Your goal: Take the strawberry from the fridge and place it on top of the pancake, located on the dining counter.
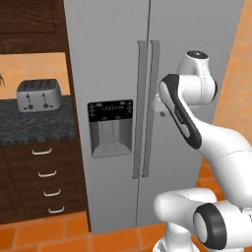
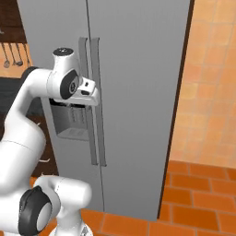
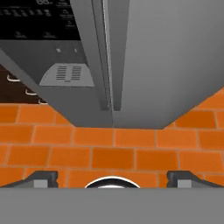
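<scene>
Grey steel fridge (image 3: pixel 144 57), doors shut with the strawberry presumably inside, is facing the wide-open, empty claw (image 3: pixel 112 177), its upright handles (image 3: pixel 107 52) lying toward twelve o'clock.

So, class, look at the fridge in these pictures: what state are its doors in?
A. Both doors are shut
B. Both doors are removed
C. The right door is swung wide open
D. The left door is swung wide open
A: both doors of the fridge sit flush, with the two long handles side by side along the closed centre seam and no interior showing.
</scene>
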